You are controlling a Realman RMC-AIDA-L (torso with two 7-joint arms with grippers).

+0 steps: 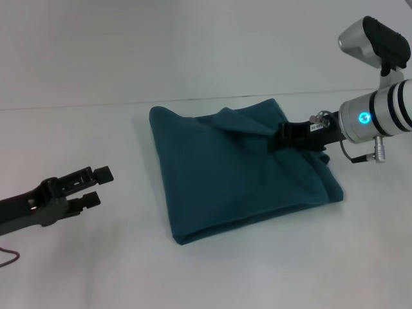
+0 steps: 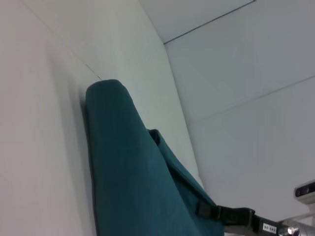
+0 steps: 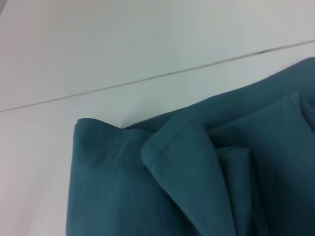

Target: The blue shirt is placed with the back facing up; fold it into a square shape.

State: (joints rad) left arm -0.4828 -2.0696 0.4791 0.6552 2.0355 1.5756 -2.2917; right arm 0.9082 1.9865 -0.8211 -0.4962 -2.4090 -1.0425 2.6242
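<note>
White tabletop runs across the whole scene, with a pale wall behind it. At its centre lies the blue shirt, already folded into a thick, roughly square bundle with its doubled edge toward seven o'clock. One flap near twelve o'clock stands up in a loose ridge instead of lying flat; the right wrist view shows its rolled hem lifted off the layers beneath. The right end effector reaches in from three o'clock and sits on the cloth just beside that ridge. Whether its fingers are pinching fabric or merely pressing on it cannot be told. Its position suggests it is there to smooth or finish the last fold. The left end effector hovers at nine o'clock, well apart from the shirt, fingers spread and holding nothing, probably kept clear of the fold.
</note>
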